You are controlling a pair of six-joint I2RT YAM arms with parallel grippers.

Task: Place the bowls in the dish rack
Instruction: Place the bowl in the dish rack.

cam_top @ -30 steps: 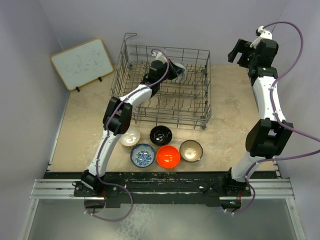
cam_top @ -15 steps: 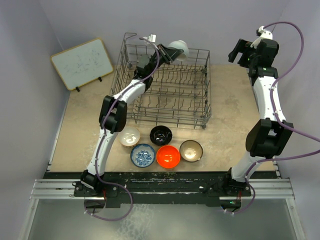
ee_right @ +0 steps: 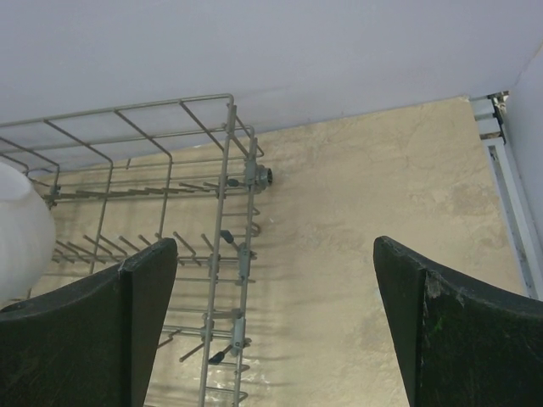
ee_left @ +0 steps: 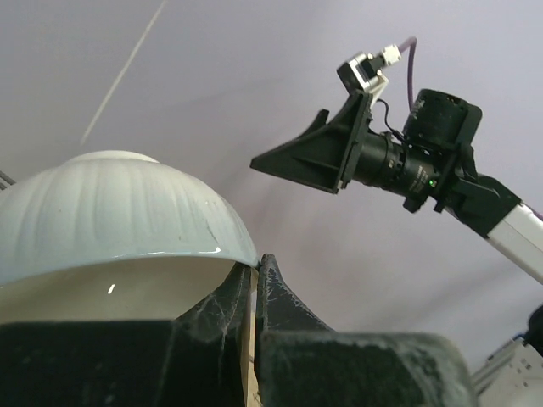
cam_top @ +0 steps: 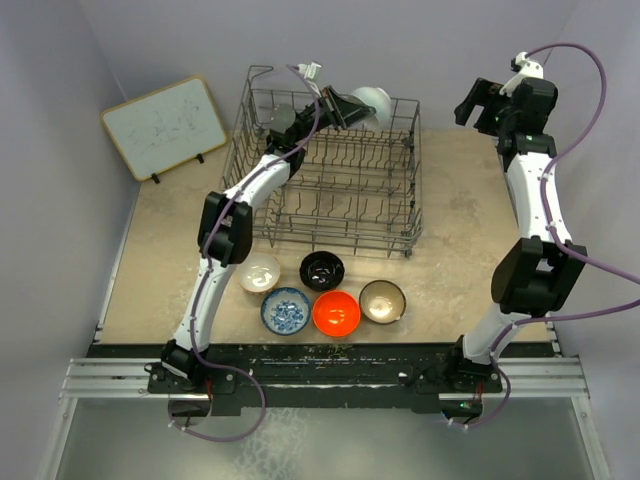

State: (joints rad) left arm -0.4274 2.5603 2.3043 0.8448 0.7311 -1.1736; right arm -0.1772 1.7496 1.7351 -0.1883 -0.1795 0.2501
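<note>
From above, the left gripper (cam_top: 352, 106) is holding the white bowl (cam_top: 374, 99) in the air over the far rim of the rack (cam_top: 385, 205). As far as I can see, no bowl is sitting in the rack. Five are waiting on the table (cam_top: 150, 250) just in front of it: the cream bowl (cam_top: 261, 272), black bowl (cam_top: 322, 270), blue bowl (cam_top: 285, 311), orange bowl (cam_top: 336, 313) and brown-rimmed bowl (cam_top: 382, 301). The right gripper (cam_top: 472, 104) is hanging high at the far right, well apart from them.

In the left wrist view, the gripper is clamping the white bowl's rim, with the bowl tilted against the wall.

In the right wrist view, the fingers are standing wide apart with nothing between them, to the right of the rack.

Judging by this, the first bowl has just been lifted back out of the rack, and all six are left to seat.
</note>
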